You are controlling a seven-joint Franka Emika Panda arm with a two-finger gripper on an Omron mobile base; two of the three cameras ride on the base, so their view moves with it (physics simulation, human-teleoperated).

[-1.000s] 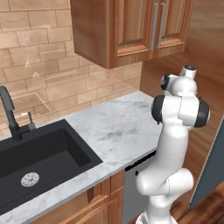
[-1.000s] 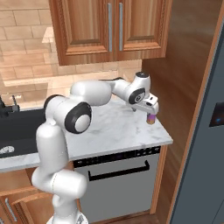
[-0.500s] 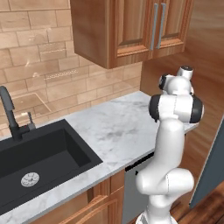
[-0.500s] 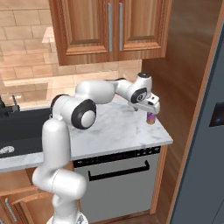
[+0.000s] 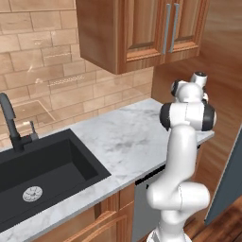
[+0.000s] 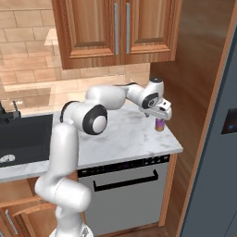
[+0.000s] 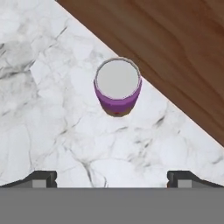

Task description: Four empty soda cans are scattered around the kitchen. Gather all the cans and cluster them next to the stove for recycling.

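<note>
While the gripper [image 6: 159, 115] hangs just above the purple can [image 7: 117, 87], its jaws stand wide apart and hold nothing. Upright on the marble counter [image 6: 125, 136], the can sits at twelve o'clock from the fingertips [image 7: 41, 178], beside the wooden wall [image 7: 175, 52].

No readable text, labels, brands or numbers anywhere; the purple can [image 7: 117, 89] shows a plain band and a blank top.

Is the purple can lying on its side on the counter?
No, the purple can stands upright on the marble counter, its round grey top facing the hand camera.
</note>
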